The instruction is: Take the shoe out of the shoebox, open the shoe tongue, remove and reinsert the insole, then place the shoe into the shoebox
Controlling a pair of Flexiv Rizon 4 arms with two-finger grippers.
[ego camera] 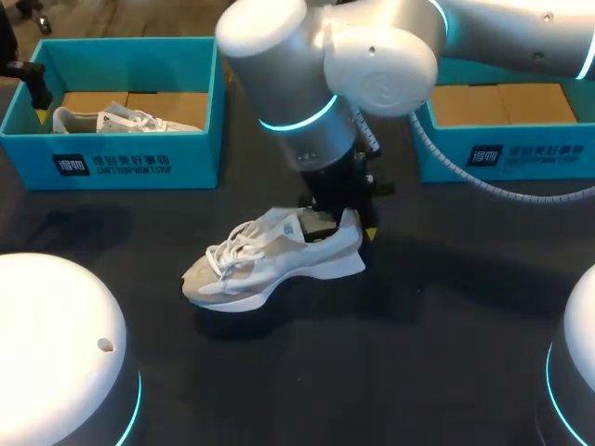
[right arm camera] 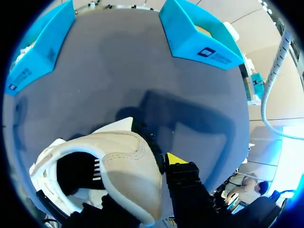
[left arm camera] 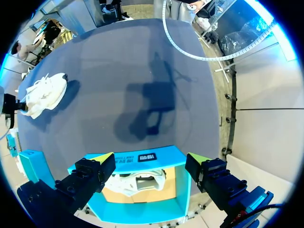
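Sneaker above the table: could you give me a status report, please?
Right gripper: jaws shut on white sneaker heel. Sneaker held above table. Left gripper: jaws open over left shoebox.

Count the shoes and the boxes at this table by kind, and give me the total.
Shoes: 2, the shoe above the table and the boxed shoe.
Boxes: 2, the left box and the right box, both teal.
Total: 4.
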